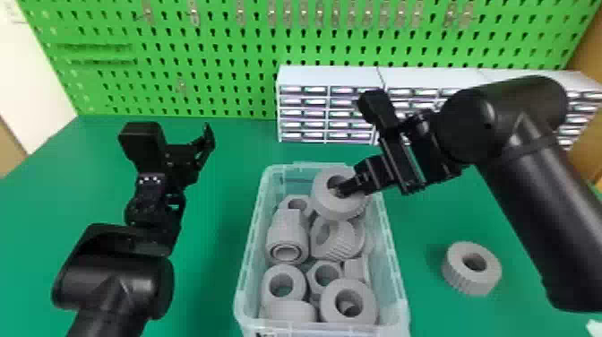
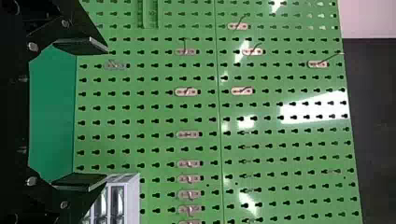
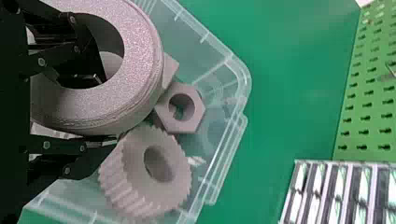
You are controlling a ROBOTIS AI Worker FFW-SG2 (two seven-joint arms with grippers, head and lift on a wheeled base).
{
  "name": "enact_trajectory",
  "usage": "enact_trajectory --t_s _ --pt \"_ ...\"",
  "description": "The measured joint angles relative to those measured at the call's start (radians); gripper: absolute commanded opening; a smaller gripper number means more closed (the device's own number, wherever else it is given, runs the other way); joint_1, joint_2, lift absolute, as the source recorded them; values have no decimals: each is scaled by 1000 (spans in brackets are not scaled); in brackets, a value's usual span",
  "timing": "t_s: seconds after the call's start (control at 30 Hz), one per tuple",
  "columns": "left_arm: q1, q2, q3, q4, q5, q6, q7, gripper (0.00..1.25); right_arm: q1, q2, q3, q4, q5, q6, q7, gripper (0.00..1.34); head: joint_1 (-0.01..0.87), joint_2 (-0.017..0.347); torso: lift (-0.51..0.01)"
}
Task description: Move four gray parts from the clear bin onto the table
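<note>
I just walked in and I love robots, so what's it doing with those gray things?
The robot's right pincer grips a thick gray ring by its wall, one finger in the hole, one outside, at the clear bin's far end. More gray parts lie in the bin, and one ridged gray part sits on the green table to the right. The left pincer is open and empty.

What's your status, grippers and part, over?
Left gripper open, empty. Right gripper clamped on thick gray ring. Other parts crowd close in bin. One ribbed part on table.
</note>
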Motion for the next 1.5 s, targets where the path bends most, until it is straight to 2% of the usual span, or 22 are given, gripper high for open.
enact_trajectory --t_s 0.83,1.5 --pt "8 0 -3 0 -9 0 1 953 67 -20 -241 -62 141 52 0 423 693 72 -52" --pt "-1 -11 -3 2 -11 0 3 953 126 -46 -366 -94 226 52 0 422 693 72 -52"
